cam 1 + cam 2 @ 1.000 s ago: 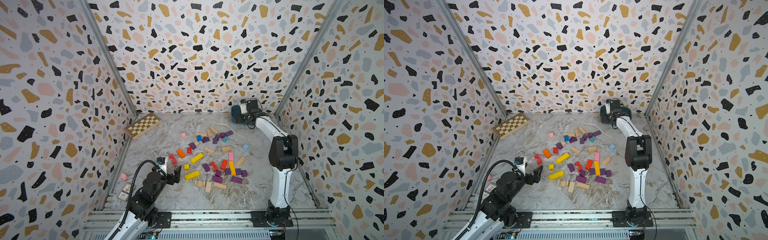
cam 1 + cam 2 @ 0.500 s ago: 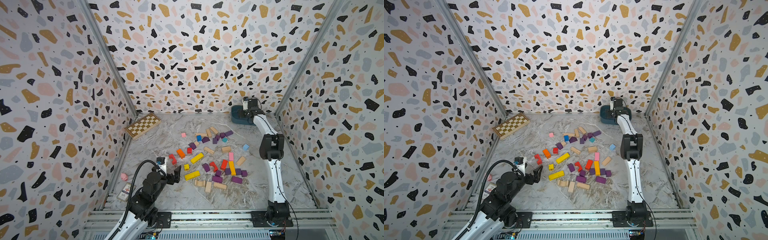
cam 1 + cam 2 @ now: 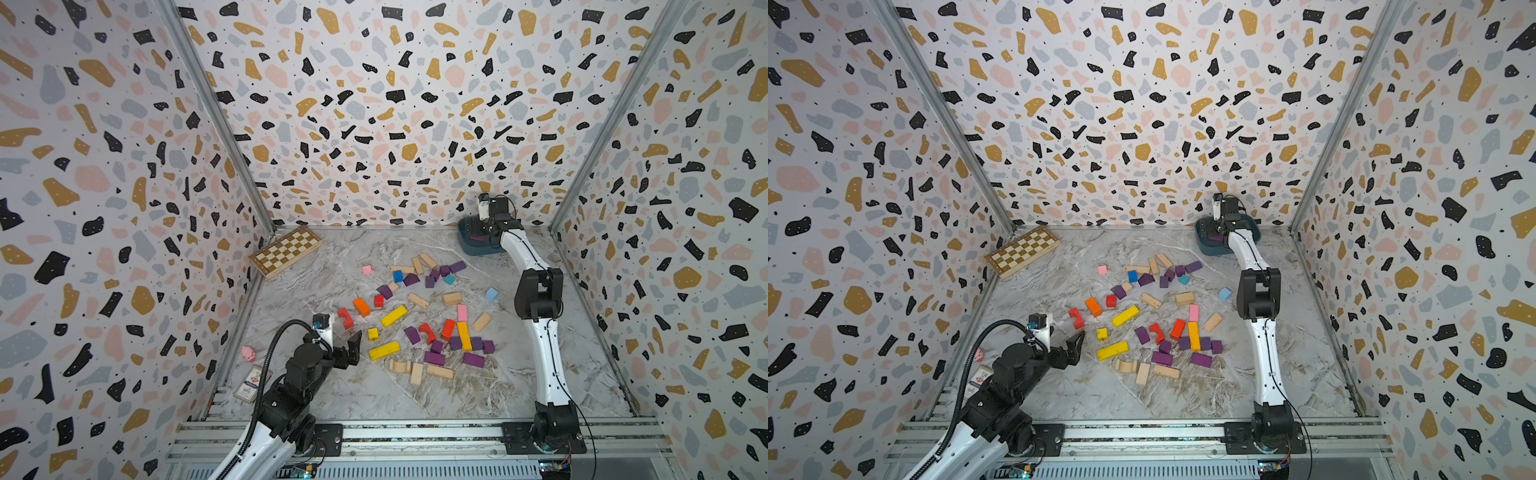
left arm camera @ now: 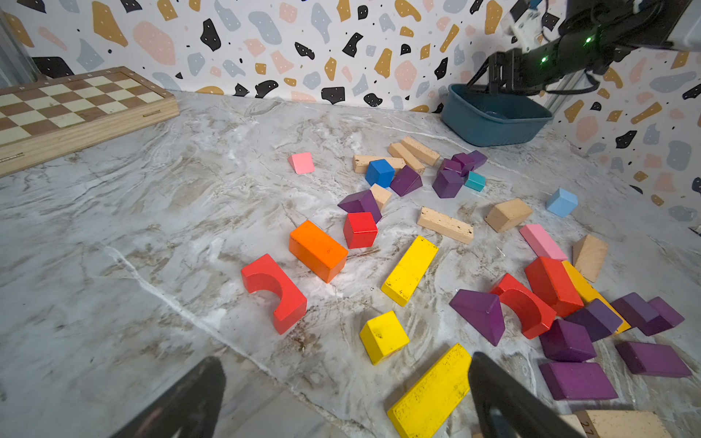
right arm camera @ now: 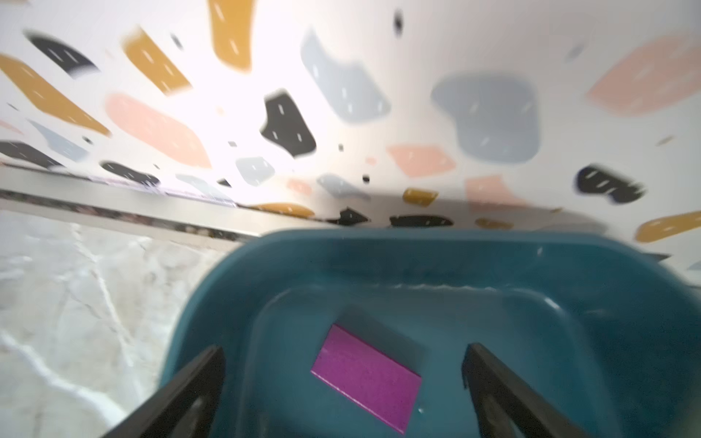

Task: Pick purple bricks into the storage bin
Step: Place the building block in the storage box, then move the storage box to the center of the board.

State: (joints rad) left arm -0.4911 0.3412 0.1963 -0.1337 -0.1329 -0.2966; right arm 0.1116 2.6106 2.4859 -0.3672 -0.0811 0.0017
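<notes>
Over in the far right corner of the desk (image 3: 332, 395), the right pincer (image 5: 343, 349) hangs above the storage bin (image 5: 417, 250) with its jaws spread wide, gripping nothing. One purple brick (image 5: 366, 383) lies flat on the bin's floor beneath them, clear of both fingers. The other purple bricks (image 3: 434, 358) sit scattered among the coloured blocks mid-desk, one bunch nearer the bin, another nearer the front rail. The left pincer (image 4: 345, 360) hovers low at the front left, likewise wide open and empty, just by a long yellow block (image 4: 428, 390).
</notes>
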